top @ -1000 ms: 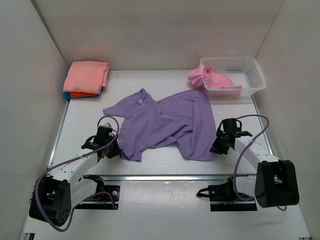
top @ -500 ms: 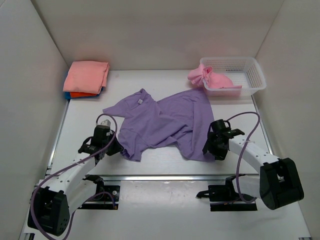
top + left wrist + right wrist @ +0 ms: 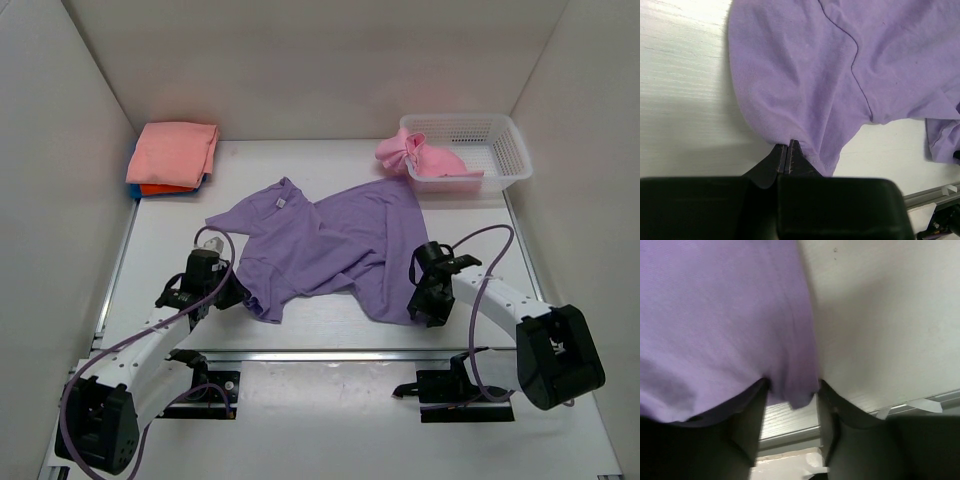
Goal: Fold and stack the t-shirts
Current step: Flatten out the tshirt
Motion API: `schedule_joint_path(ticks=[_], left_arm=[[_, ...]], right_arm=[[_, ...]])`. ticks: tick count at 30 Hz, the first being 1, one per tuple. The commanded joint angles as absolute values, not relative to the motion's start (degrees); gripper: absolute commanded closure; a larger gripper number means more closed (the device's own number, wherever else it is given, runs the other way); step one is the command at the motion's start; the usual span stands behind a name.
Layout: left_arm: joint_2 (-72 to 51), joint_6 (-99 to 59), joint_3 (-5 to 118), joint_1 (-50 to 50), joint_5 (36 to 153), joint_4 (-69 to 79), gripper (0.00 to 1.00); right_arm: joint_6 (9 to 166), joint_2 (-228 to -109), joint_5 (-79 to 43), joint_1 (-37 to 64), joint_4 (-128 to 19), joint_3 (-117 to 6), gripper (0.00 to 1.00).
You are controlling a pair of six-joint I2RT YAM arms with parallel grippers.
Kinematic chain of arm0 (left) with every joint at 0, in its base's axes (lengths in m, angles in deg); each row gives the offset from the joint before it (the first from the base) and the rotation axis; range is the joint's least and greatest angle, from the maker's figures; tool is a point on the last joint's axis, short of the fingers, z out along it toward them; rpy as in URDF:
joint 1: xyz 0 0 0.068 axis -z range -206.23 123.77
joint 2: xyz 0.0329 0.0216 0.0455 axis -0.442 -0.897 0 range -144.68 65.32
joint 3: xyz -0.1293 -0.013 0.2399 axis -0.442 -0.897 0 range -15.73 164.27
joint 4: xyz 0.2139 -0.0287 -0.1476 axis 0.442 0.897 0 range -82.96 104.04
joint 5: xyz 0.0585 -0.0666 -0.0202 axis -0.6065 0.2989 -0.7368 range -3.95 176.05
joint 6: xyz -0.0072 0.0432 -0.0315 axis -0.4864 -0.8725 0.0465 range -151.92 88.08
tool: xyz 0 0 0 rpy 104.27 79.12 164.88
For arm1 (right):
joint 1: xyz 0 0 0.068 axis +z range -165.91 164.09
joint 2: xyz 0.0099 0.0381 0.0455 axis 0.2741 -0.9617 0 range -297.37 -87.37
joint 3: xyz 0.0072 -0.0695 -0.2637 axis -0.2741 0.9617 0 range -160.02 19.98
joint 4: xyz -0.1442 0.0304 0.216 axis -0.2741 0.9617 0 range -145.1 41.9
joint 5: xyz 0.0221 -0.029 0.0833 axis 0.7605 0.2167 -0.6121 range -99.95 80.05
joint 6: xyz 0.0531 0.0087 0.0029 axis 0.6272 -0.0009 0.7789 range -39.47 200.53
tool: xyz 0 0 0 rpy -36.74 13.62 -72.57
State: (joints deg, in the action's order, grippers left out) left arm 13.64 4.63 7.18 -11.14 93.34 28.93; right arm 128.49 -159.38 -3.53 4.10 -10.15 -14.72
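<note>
Spread loosely, the lavender t-shirt (image 3: 330,245) lies across the middle of the worktop (image 3: 170,240). Its collar points toward the far left corner and its body is creased and rumpled rather than flat.

The left gripper (image 3: 238,296) sits at the shirt's near-left edge. In the left wrist view its fingers (image 3: 782,159) are pressed together on the hem, with a small pucker of purple cloth pinched between the tips.

The right gripper (image 3: 421,308) is at the shirt's near-right corner, close to the near edge of the worktop. From the right wrist camera, its two fingers (image 3: 752,420) stand apart and a flap of the hem hangs down into the gap. That view is dark and blurred, so I cannot tell whether either pad touches the cloth.

A folded salmon-pink t-shirt (image 3: 175,150) rests in the far left corner on top of an orange t-shirt (image 3: 160,189), whose edge shows beneath it.

At the far right corner a white mesh basket (image 3: 500,150) holds a bunched light pink t-shirt (image 3: 425,158), which spills over the basket's left rim.
</note>
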Motion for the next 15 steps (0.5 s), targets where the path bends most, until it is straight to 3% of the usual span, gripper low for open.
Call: schedule_joint_path(ticks=[1,2,3,4,9,12,15], left_arm=[[14.52,2.97,7.12,-11.29,94.58,28.05,1.00],[14.52,2.62,7.29,-11.38,94.23,27.70,1.00],[14.78,2.79,7.21,-11.90,94.32,27.87,1.00],[14.52,2.53,7.55,-11.82,94.23,27.61,1.00],[13.13,1.83,15.18,-13.04,95.98,27.43,1.00],[7.43,1.65,29.23,-17.61,99.39,25.95,1.00],[-0.83,1.13,55.89,-22.62,103.70,27.95,1.00]], right_arm=[[128.17,-162.17,-0.55,3.16,-11.94,-11.22,0.63],[127.64,-162.25,0.07,2.64,-12.20,-11.74,0.70],[127.20,-162.34,-0.54,2.12,-12.38,-11.75,0.91],[126.41,-161.99,-0.63,1.50,-12.90,-12.01,1.00],[120.63,-158.30,-4.66,-0.70,-11.50,-20.24,1.00],[114.04,-158.20,-8.18,-4.65,-9.75,-33.57,1.00],[108.85,-161.44,-7.76,-5.71,-4.50,-52.62,1.00]])
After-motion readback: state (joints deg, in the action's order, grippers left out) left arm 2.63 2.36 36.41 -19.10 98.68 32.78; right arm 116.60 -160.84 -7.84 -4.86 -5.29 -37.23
